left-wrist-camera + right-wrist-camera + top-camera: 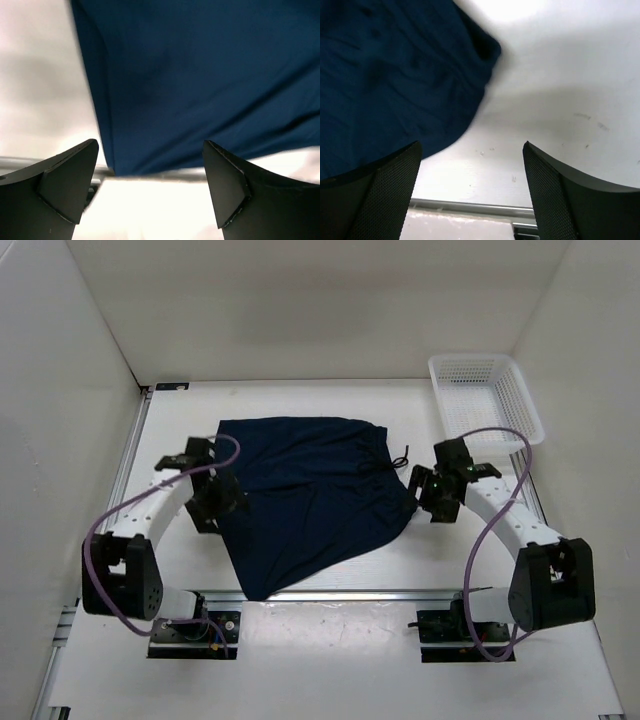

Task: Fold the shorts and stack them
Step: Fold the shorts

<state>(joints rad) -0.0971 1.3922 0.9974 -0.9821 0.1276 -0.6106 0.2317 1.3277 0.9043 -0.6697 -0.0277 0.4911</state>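
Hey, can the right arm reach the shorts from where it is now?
Probably yes: the right pincer hangs open right beside the edge of the shorts, and nothing stands between them.

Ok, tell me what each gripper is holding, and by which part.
Nothing. The left gripper and right gripper are open and empty; the shorts lie free.

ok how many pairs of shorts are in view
1. A pair of dark navy soft fabric shorts lies spread in the middle of the white table. None shows in the white plastic mesh basket, far right.
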